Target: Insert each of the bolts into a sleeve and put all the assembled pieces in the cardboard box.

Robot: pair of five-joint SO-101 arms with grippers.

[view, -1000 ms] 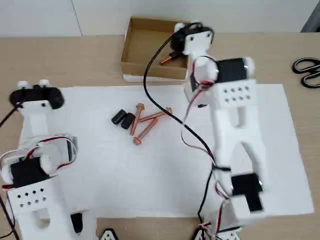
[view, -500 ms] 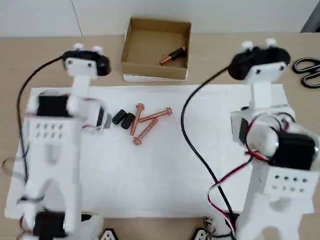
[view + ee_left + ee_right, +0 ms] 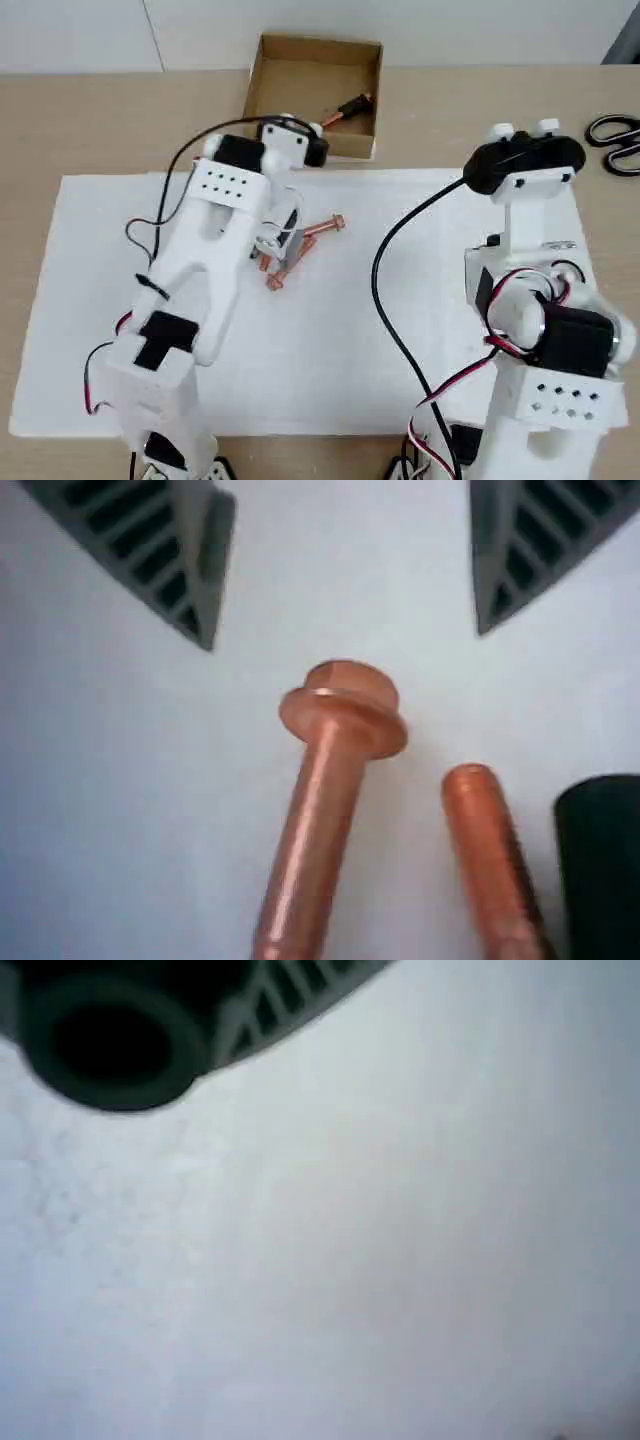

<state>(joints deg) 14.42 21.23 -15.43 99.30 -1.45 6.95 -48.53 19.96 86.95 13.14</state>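
The left hand (image 3: 345,620) has swung inward from the far left and now hangs spread open just over the bolts (image 3: 335,730).

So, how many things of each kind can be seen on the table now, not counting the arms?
Loose bolts: 3
Loose sleeves showing: 1
Assembled piece: 1
Cardboard box: 1
Scissors: 1
White sheet: 1
Total: 8

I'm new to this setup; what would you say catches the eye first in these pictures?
Most striking is the left arm, stretched across the white paper sheet, its open jaws poised over the flanged head of a copper-coloured metal bolt. Behind it, the brown cardboard box holds one bolt already fitted with a black sleeve.
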